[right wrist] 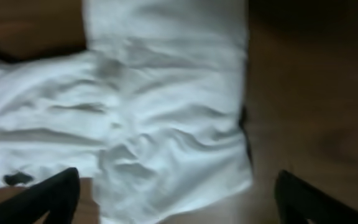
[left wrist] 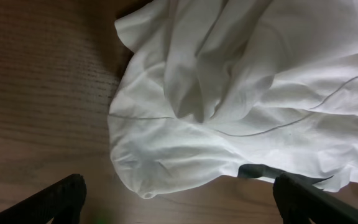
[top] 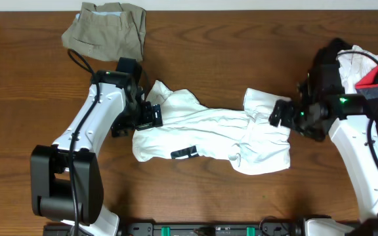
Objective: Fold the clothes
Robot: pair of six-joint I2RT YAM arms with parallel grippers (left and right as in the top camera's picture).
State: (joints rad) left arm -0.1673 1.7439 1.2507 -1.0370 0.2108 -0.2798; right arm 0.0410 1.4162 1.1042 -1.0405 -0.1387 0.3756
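White top point(top: 209, 134) crumpled at middle of table point(top: 241, 52), long axis running left to right; black rectangular label point(top: 184, 153) near front edge (lettering too small to read). Left hand point(top: 149, 118) wide open at its left end, right hand point(top: 281, 113) wide open at its right end.

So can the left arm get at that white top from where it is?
Probably yes. The left gripper is open right at the edge of the white top, the cloth lies just ahead of its fingers, and nothing sits between them.
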